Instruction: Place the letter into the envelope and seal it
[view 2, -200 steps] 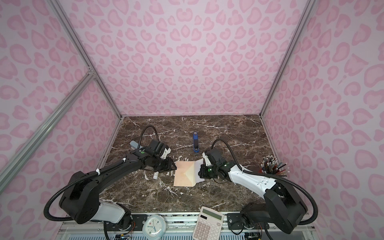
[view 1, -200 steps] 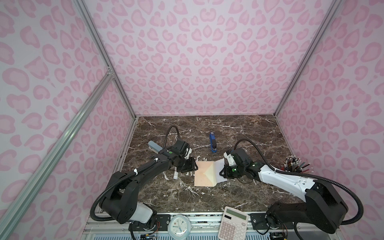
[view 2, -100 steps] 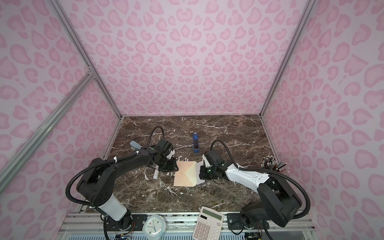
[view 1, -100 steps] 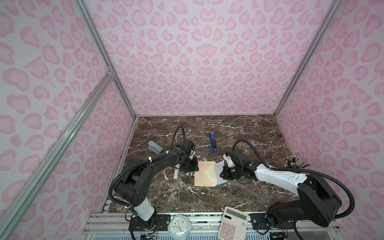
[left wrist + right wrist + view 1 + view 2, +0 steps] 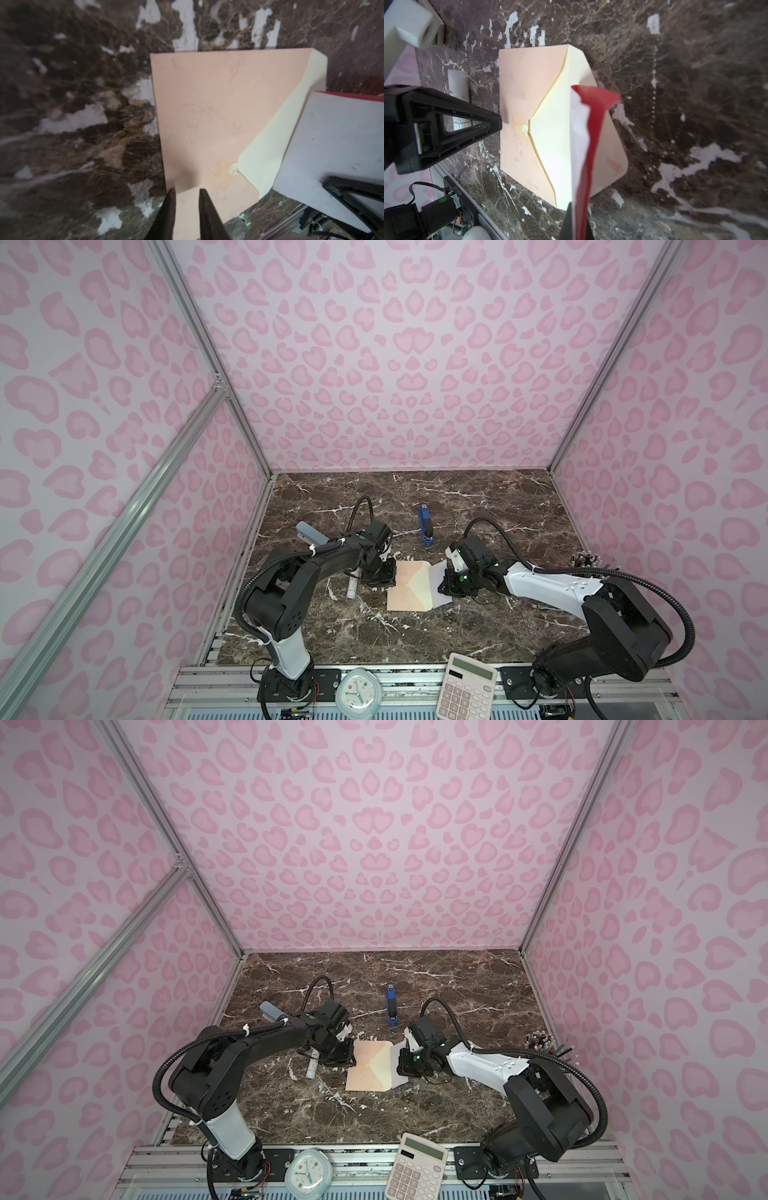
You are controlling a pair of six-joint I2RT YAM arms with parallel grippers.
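Observation:
The peach envelope (image 5: 409, 591) (image 5: 368, 1071) lies flat on the marble with its cream flap (image 5: 556, 145) open toward my right arm. My left gripper (image 5: 392, 576) (image 5: 186, 192) is at the envelope's (image 5: 207, 114) left edge. Its tips stand a narrow gap apart, and a lifted bit of the peach paper shows between them. The right gripper (image 5: 578, 205) (image 5: 446, 585) is shut on the letter (image 5: 579, 135), a white sheet with a red edge. It holds the sheet on edge over the open flap, and the sheet's (image 5: 332, 135) lower side reaches the flap.
A blue stapler (image 5: 426, 524) lies behind the envelope. A white tube (image 5: 352, 587) and a grey object (image 5: 309, 533) lie to the left, by my left arm. A pen holder (image 5: 586, 560) stands at the right wall. A calculator (image 5: 465, 686) and a clock (image 5: 357, 691) sit on the front rail.
My left gripper's jaws have narrowed at the envelope's left edge, and that arm's elbow has swung in. The right gripper and the letter have barely moved.

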